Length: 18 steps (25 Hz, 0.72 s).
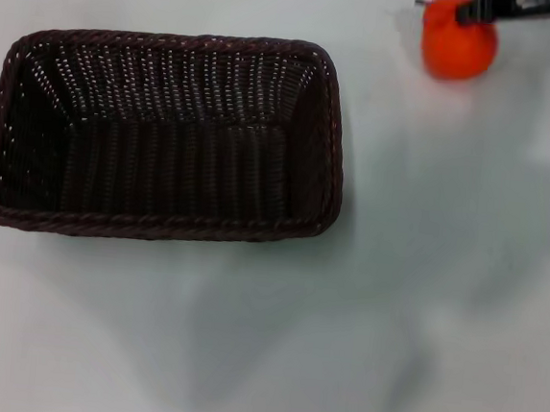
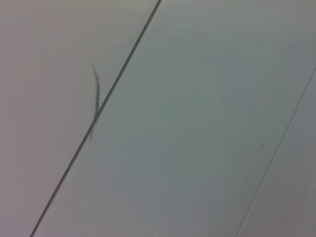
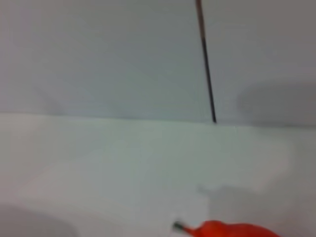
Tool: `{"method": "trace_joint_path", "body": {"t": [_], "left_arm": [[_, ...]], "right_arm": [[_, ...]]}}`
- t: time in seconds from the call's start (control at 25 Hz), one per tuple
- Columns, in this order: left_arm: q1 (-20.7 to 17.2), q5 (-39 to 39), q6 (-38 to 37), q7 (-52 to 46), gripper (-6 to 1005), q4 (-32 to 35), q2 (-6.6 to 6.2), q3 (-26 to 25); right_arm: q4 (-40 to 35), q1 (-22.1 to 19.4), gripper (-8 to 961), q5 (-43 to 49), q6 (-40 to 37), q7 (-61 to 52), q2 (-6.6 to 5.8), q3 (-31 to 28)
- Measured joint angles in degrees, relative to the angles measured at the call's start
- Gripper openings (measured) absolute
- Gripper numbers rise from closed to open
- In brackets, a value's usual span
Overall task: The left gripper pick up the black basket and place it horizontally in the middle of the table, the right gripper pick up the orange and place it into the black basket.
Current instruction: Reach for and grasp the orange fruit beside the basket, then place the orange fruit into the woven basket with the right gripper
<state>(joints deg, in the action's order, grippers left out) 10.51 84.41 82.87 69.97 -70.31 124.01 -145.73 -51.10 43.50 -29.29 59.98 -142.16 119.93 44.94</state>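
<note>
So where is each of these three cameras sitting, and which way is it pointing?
Head view: on the robot's head, looking down at the table, the empty black basket and the orange; the right gripper shows at the top edge, at the orange.
Left wrist view: on the left arm, facing only plain pale surfaces with dark seams; no part of the robot shows.
Right wrist view: on the right arm, looking across the table; no fingers show.
Shared: the orange appears in head and right wrist views.

One black basket (image 1: 166, 134) lies toward the left edge of the table (image 1: 423, 277). One orange (image 1: 458, 39) sits near the far right corner. One gripper, the right gripper (image 1: 490, 8), shows at that same corner, over the orange.
</note>
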Motion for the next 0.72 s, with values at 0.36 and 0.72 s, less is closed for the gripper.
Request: {"method": "trace_joint_path", "body": {"t": [0.36,0.72], "left_arm": [[-0.1,-0.4,0.5,0.6,905,0.4,0.00,-0.2],[0.0,-2.8,0.6,2.8,905,2.7,0.00,-0.2]], "right_arm": [[-18.4,-3.3,97,-14.9,8.7,-0.5,0.04,11.5],[-26.2,1.1,53,-27.0,12.3,-0.6,0.07,28.9]]}}
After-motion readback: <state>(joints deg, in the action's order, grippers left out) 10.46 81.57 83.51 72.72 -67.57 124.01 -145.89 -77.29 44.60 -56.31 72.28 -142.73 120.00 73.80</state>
